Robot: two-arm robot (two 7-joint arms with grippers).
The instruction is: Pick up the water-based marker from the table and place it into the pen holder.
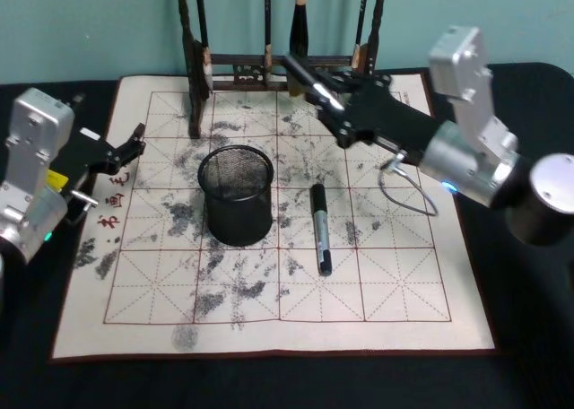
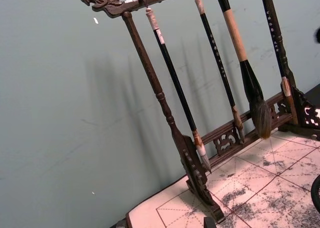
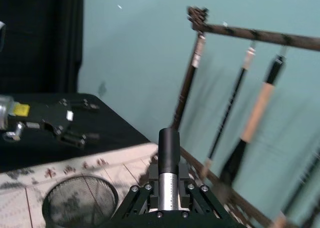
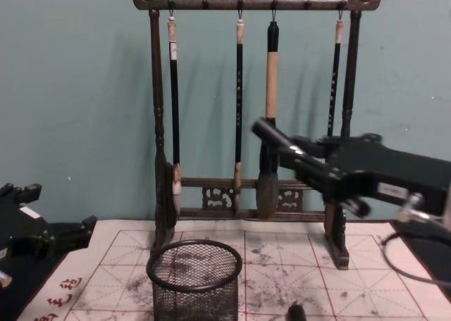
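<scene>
Mid-carry: right gripper (image 1: 334, 108), clamped on the marker (image 1: 303, 73), hangs at 1 o'clock of the pen holder (image 1: 236, 196) — next, over its rim, then down; left gripper (image 1: 126, 149) parked at 9 o'clock, jaws apart.

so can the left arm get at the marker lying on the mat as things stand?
Probably not straight across: the pen holder stands between the left end effector and that marker. The right end effector, shut on a second marker, hangs farther back.
</scene>
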